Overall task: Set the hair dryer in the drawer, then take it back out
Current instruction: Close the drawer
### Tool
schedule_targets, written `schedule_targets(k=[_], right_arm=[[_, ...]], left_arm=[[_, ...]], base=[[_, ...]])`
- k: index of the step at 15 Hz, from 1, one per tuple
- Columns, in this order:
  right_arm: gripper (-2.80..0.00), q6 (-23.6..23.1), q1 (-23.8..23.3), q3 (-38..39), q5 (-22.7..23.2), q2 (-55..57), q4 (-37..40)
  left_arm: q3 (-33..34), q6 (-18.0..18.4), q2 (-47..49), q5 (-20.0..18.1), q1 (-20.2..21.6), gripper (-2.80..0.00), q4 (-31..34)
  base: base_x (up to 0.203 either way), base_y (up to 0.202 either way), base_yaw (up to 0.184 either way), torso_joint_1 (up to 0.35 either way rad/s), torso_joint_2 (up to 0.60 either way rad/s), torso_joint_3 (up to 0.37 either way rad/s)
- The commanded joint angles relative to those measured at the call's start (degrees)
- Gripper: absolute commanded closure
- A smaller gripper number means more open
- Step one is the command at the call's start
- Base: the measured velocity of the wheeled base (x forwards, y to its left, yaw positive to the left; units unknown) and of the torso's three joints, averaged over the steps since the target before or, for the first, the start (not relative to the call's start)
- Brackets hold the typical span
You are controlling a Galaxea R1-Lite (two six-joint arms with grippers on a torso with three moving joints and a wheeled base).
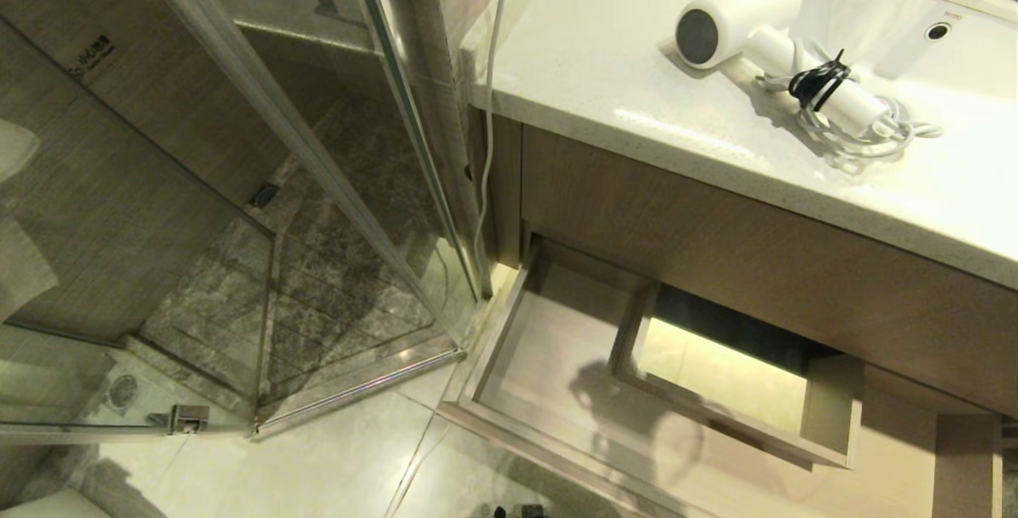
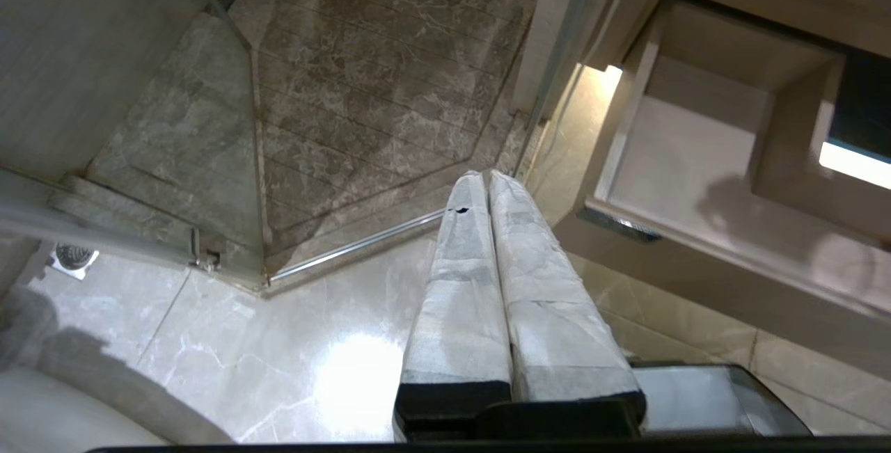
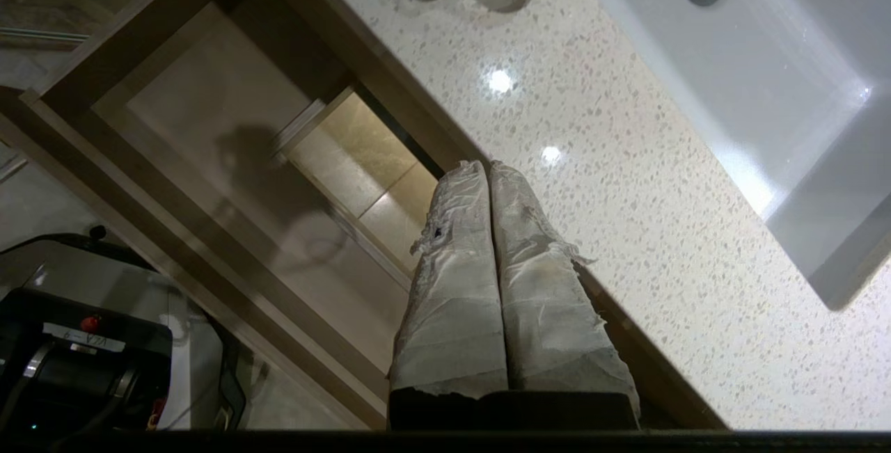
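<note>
The left gripper (image 2: 487, 178) hangs over the floor beside the open drawer (image 1: 549, 343), fingers pressed together, holding nothing. The hair dryer (image 1: 755, 33) lies on the countertop (image 1: 604, 64). The right gripper (image 3: 487, 168), also closed and empty, is above the countertop edge.

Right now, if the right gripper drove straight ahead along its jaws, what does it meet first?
Most likely the front edge of the speckled countertop: the right gripper, jaws shut and empty, has its tips over that edge, with the open drawer just beside. Depth is unclear; it could slip past into the drawer.
</note>
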Motion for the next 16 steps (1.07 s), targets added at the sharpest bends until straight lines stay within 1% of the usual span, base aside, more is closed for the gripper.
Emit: schedule_targets(k=[1, 3, 10, 12, 16], right_arm=[[0.00, -0.1, 0.0, 0.4, 0.1, -0.7, 0.1], [0.00, 0.0, -0.1, 0.1, 0.1, -0.2, -0.4], [0.00, 0.0, -0.4, 3.0, 0.1, -0.3, -3.1], [0.00, 0.1, -0.4, 3.1, 0.1, -0.1, -2.8], [0.00, 0.3, -0.6, 3.1, 0.0, 0.1, -2.9]], left_arm=[[0.0, -0.1, 0.1, 0.0, 0.0, 0.00, 0.0], [0.0, 0.0, 0.1, 0.0, 0.0, 0.00, 0.0], [0.0, 0.0, 0.1, 0.0, 0.0, 0.00, 0.0], [0.0, 0.0, 0.1, 0.0, 0.0, 0.00, 0.0], [0.0, 0.0, 0.1, 0.0, 0.0, 0.00, 0.0]], base=[[0.000, 0.000, 0.000, -0.287, 0.05, -0.240], [0.000, 0.000, 0.000, -0.290, 0.03, -0.257], [0.000, 0.000, 0.000, -0.254, -0.02, -0.281], [0.000, 0.000, 0.000, -0.132, -0.04, -0.162], [0.000, 0.000, 0.000, -0.020, 0.00, -0.035]])
